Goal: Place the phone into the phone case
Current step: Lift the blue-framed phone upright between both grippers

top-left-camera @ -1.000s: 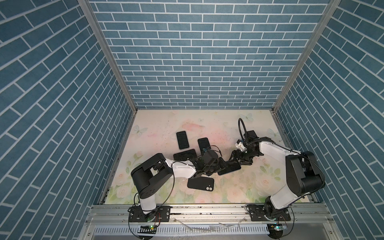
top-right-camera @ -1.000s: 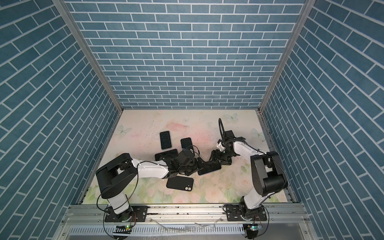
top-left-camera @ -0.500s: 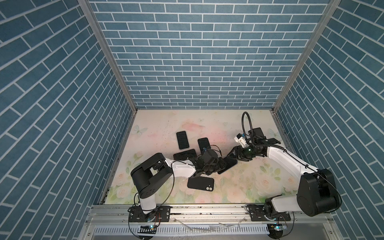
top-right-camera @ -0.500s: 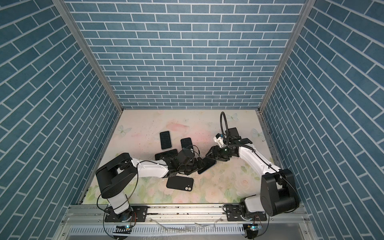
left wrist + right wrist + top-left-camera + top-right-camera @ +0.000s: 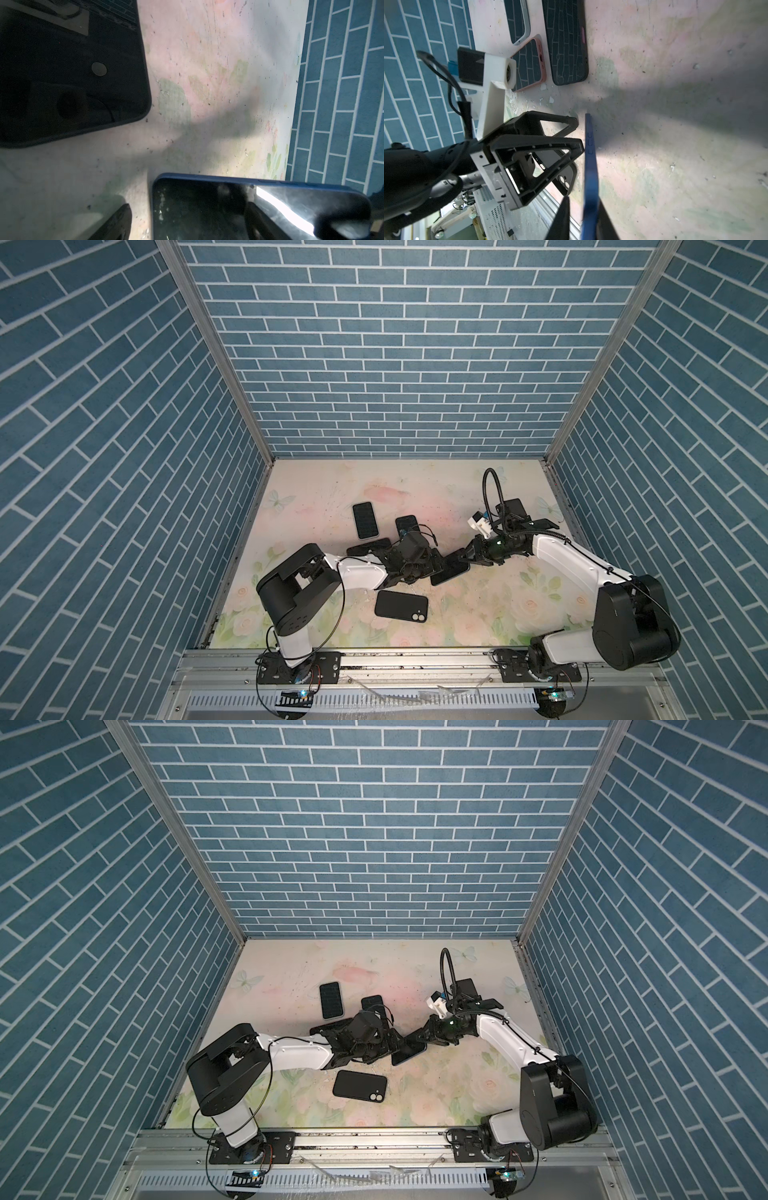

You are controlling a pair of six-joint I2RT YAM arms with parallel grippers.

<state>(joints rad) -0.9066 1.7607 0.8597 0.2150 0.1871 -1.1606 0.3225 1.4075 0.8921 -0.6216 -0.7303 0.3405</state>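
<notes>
Right jaws tight on blue-rimmed phone (image 5: pixel 590 166)

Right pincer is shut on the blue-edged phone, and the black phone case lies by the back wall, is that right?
Not quite. The right pincer is shut on the blue-edged phone, but the black phone case lies near the front rail, far from the back wall, as both top views show.
</notes>
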